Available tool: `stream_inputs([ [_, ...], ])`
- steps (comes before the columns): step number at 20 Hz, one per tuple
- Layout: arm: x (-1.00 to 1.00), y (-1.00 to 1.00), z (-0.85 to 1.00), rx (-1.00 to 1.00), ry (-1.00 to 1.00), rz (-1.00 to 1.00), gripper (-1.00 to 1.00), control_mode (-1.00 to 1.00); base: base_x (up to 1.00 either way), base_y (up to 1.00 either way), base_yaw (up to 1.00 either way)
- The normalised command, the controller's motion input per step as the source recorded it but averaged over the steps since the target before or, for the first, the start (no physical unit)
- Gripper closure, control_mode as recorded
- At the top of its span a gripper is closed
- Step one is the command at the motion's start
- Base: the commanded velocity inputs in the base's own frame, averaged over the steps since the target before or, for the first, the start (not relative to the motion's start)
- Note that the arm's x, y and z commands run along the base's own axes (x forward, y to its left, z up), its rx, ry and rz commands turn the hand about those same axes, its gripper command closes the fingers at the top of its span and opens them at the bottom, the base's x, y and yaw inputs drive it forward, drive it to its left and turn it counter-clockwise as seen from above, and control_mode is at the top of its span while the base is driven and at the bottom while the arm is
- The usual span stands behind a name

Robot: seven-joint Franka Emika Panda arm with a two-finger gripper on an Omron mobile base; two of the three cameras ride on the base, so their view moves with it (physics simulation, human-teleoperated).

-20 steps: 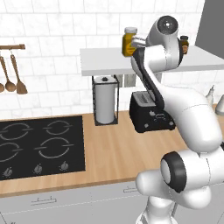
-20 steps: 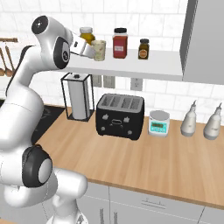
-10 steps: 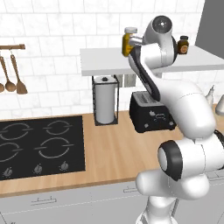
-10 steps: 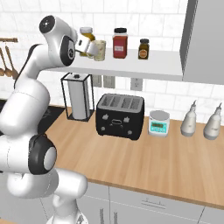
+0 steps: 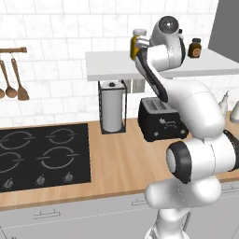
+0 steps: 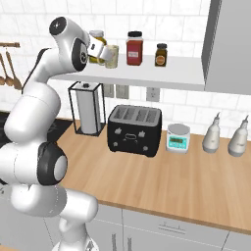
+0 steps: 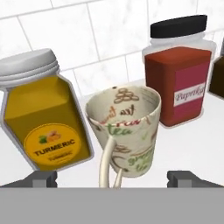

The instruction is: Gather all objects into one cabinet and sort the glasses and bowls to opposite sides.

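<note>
A beige mug [image 7: 131, 127] with printed words and a loop handle stands upright on a pale shelf [image 6: 162, 78], its handle turned toward me. It sits between a yellow turmeric jar [image 7: 48, 127] and a red paprika jar [image 7: 177, 87]. My gripper [image 7: 113, 179] is open just in front of the mug, one fingertip on each side of the handle, touching nothing. From the right base the gripper [image 6: 104, 51] is level with the mug [image 6: 112, 56]. A grey wall cabinet [image 6: 228, 44] hangs right of the shelf, its inside hidden. The bowls are out of view.
A dark jar [image 6: 160, 55] stands further right on the shelf. Below on the wooden counter are a black toaster [image 6: 133, 130], a paper-towel holder [image 6: 88, 108], a small scale [image 6: 177, 138] and two pale bottles [image 6: 213, 135]. A black cooktop [image 5: 42, 156] lies to the left.
The arm has swung a little up and left, and the hand has edged nearer the mug. The jaws have stayed open.
</note>
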Motion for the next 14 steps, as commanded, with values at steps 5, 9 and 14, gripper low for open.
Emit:
stream_inputs([
  [5,0.28,0.00,-0.08,0.00,0.03,-0.02,-1.00,-1.00,0.00,0.00,0.00],
  [9,0.24,0.00,0.00,0.00,0.00,-0.02,-1.00,-1.00,0.00,0.00,0.00],
  [14,0.20,0.00,0.00,0.00,0.00,-0.01,-1.00,-1.00,0.00,0.00,0.00],
])
